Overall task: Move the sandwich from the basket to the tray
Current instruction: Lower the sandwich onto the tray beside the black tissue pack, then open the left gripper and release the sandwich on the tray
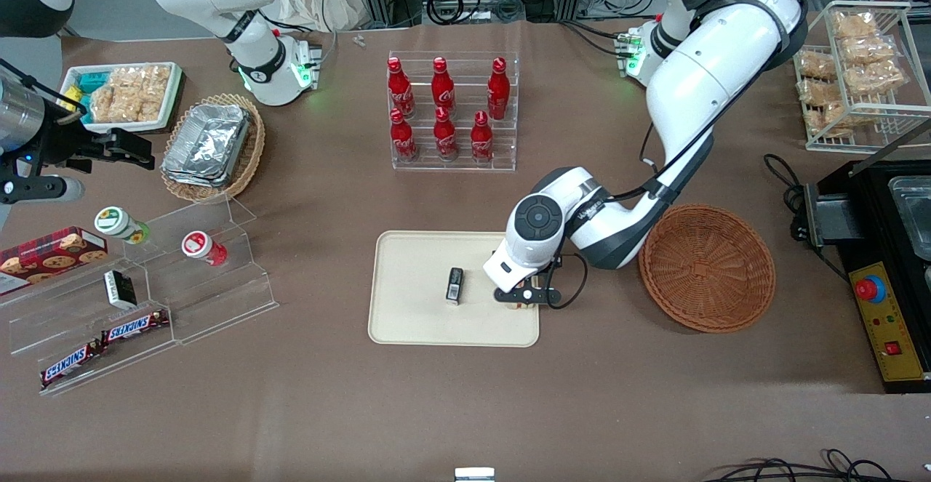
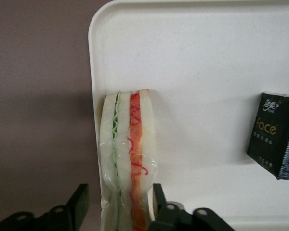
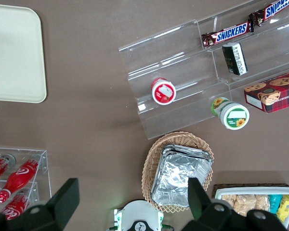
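The claw (image 1: pixel 525 299) hangs low over the tray (image 1: pixel 414 322), at the tray's edge nearest the basket (image 1: pixel 707 267). Its fingers (image 2: pixel 159 199) are spread apart; one touches the sandwich's (image 2: pixel 127 159) bread side, the other stands clear of it. The sandwich stands on edge on the tray, just inside the rim, its green and orange-red layers showing. A small dark packet (image 1: pixel 454 285) lies on the tray near its middle. The basket sits on the bench (image 1: pixel 465 409) just beside the tray, toward the working arm's end
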